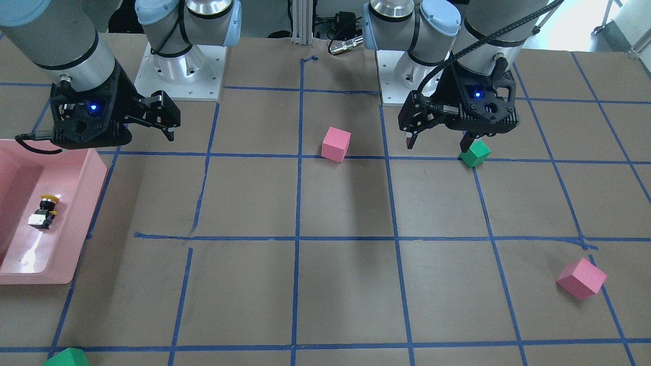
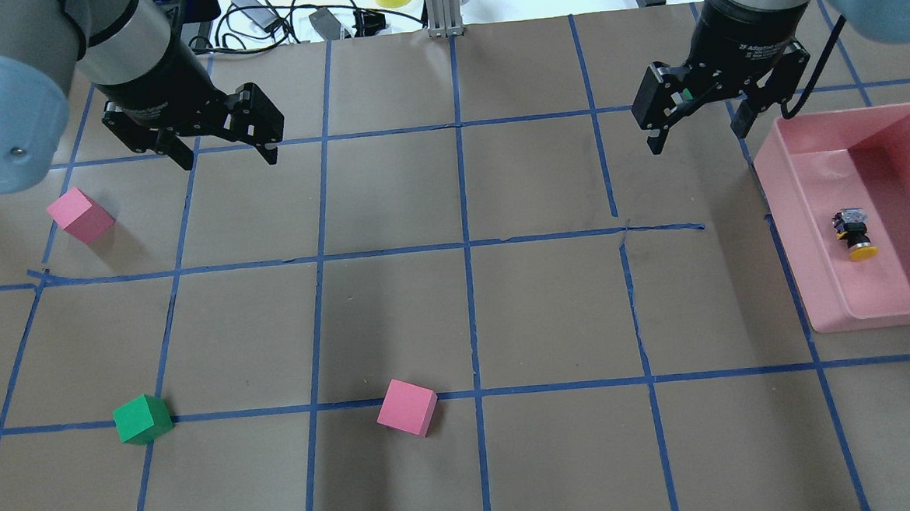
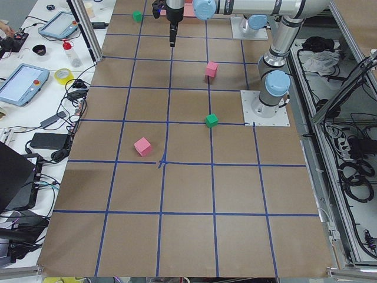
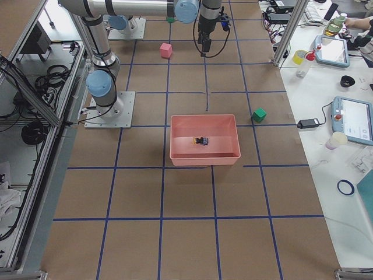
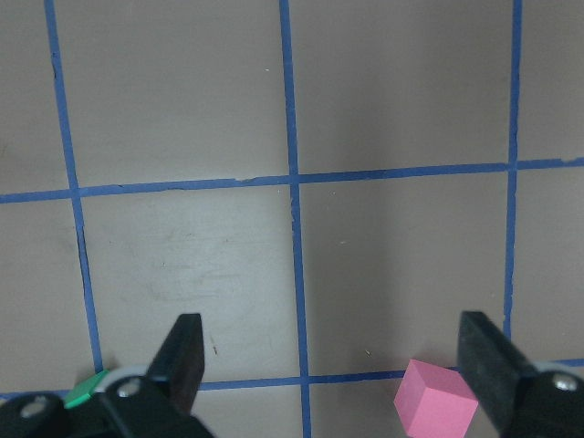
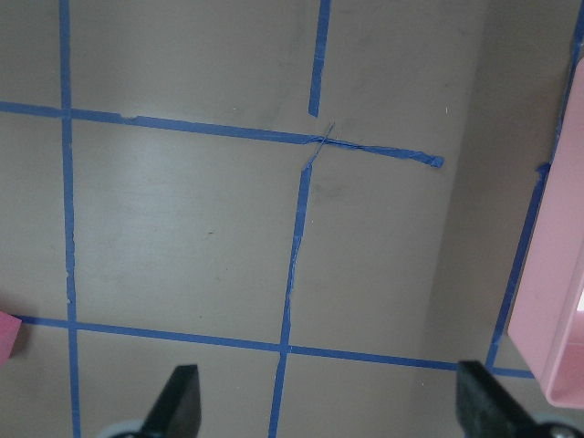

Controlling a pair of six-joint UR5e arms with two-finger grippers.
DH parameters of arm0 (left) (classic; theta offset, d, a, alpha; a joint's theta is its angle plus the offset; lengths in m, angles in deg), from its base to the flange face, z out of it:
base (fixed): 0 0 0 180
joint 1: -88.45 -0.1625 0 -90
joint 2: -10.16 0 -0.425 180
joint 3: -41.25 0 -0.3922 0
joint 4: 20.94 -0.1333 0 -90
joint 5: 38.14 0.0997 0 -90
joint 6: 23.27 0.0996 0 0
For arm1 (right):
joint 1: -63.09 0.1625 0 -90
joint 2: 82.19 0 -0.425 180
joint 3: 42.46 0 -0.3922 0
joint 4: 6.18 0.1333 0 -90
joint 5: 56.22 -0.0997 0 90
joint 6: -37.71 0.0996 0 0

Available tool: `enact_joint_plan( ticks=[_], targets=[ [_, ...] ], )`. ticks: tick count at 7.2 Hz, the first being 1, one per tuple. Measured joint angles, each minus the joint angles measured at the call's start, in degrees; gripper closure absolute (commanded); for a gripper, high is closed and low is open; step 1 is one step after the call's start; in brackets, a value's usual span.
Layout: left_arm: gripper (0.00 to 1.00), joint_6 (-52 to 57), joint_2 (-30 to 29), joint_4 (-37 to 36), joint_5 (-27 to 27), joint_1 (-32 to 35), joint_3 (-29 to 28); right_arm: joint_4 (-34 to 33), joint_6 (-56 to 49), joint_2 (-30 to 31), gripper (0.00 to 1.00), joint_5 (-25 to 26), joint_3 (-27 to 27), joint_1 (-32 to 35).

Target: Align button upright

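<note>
Nearest the robot, a green foam cube (image 2: 143, 419) sits at 7 o'clock on the brown paper-covered table (image 2: 551, 313), and a pink foam cube (image 2: 407, 407) at 6. At 3 o'clock the small yellow-capped black push-button (image 2: 855, 233) lies on its side in the pink plastic tray (image 2: 893, 287), cap toward the robot. Farther, the left gripper (image 2: 228, 154) at 10 o'clock and the right gripper (image 2: 696, 138) at 1 o'clock hang with jaws spread, empty.
</note>
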State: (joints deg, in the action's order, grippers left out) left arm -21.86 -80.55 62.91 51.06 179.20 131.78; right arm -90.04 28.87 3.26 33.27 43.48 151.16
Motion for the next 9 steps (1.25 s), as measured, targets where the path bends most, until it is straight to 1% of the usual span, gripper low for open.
enact_joint_plan(
  ticks=[9],
  targets=[
    [0.0,0.0,0.0,0.0,0.0,0.0,0.0,0.4,0.0,0.0,0.0,0.6,0.5,0.0]
  ],
)
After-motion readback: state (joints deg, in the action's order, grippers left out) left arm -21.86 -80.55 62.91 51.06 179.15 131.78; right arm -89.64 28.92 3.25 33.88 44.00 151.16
